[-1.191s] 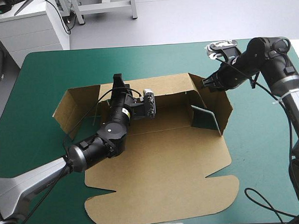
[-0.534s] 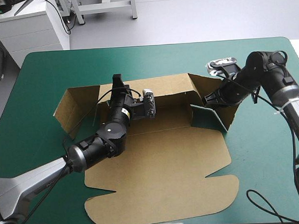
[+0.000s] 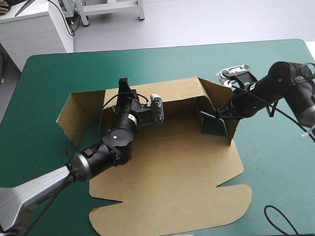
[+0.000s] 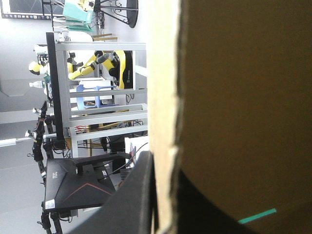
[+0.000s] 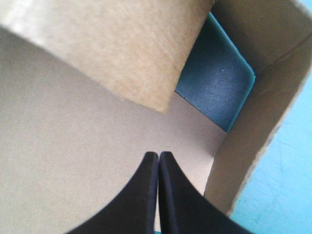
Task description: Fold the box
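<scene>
- High view: the brown box (image 3: 170, 174) is seen near the middle of the teal-green table (image 3: 47, 70), with its large lid panel spread flat toward the near edge and its far wall raised.
- At the box's left end, the left side panel (image 3: 79, 113) is tilted up from the cover. At the other end, the right side wall (image 3: 212, 91) is raised as well.
- The left gripper (image 3: 124, 87) is set at the top edge of the far wall, toward that wall's left part.
- In the left wrist view the board's edge is seen between the two black fingers (image 4: 131, 195), which are all but closed on it, so the wall is clamped.
- The right gripper (image 3: 218, 114) is lowered inside the box's right end.
- In the right wrist view its fingers (image 5: 141, 195) are pressed together into one point over the box's floor, near the corner where the side wall rises.
- Ahead of that gripper an inward-turned flap (image 5: 122, 53) is seen, and a patch of teal-green cover is shown between flap and wall.
</scene>
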Available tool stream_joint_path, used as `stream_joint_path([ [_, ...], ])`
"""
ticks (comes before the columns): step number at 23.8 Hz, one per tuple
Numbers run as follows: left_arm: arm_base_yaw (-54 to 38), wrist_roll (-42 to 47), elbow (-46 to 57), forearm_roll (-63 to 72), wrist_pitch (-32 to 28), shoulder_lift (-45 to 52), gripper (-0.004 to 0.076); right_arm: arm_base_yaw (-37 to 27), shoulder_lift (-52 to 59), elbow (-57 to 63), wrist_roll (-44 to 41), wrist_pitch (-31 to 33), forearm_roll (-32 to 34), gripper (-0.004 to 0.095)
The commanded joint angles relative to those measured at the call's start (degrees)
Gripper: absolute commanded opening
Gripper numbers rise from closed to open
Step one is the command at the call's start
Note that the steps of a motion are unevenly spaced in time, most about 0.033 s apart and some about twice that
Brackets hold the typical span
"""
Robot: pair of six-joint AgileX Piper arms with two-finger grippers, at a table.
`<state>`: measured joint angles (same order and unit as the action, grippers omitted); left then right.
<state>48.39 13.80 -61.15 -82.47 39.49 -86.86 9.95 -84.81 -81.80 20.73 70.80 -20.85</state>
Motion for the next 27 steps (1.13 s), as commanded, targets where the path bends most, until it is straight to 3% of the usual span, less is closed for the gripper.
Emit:
stream_joint_path([
  [1,0.33,0.67,-1.55,-1.67,1.54,2.19,-0.0008,0.06,6.33,-1.41,0.97,-3.3,-1.79,-0.0013],
  [8,0.33,0.67,-1.55,-1.67,1.01,2.19,-0.0008,0.06,8.52,-2.43,0.25,-13.8,-1.69,-0.0013],
  [13,0.46,0.67,-1.55,-1.67,0.25,2.19,-0.0008,0.06,6.41,-4.79,0.14,-16.75,-0.92,-0.0013],
  [21,0.46,0.67,-1.55,-1.67,-0.69,2.19,-0.0008,0.06,-5.05,-16.91,-5.43,-16.08,5.11,-0.0014],
  [27,0.46,0.67,-1.55,-3.38,-1.96,2.19,-0.0008,0.06,-16.62,-25.92,-7.4,-10.22,4.87,-0.0014],
])
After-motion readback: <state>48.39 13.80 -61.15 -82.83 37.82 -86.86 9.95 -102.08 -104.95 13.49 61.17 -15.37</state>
